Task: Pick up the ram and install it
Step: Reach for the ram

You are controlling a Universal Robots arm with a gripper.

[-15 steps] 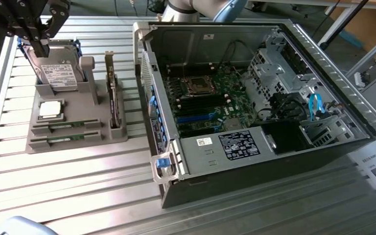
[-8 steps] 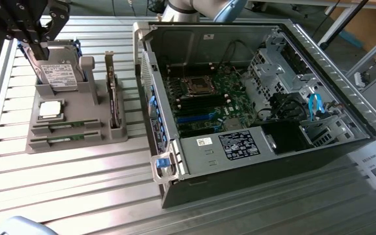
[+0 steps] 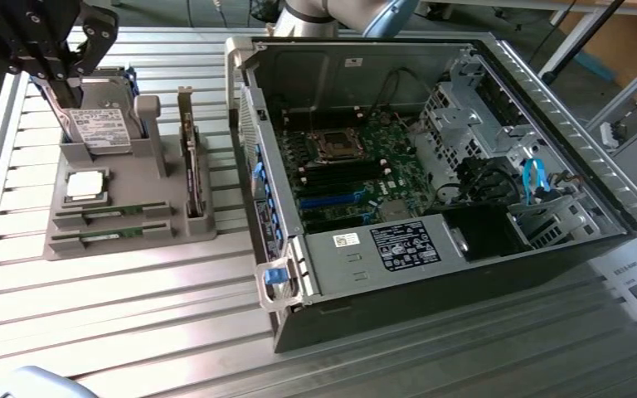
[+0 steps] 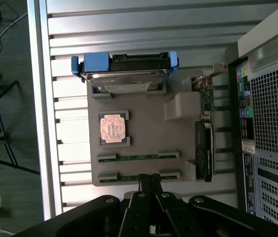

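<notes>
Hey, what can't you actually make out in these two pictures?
Wrist view: the gripper covers the middle of the nearer ram; contact unclear.
Exterior view: hard drive label print too small.

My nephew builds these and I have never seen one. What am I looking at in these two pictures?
This is a robot arm that ends in a gripper with fingers for picking things up. One picture comes from a camera set off to the side. The other comes from a camera on the arm's wrist, looking down past the fingers. On the slatted metal table stands an open computer case. Beside it is a grey holder with spare parts: a hard drive, a CPU chip, two ram sticks and an expansion card. The gripper is shut, holds nothing and hangs above the holder.
</notes>
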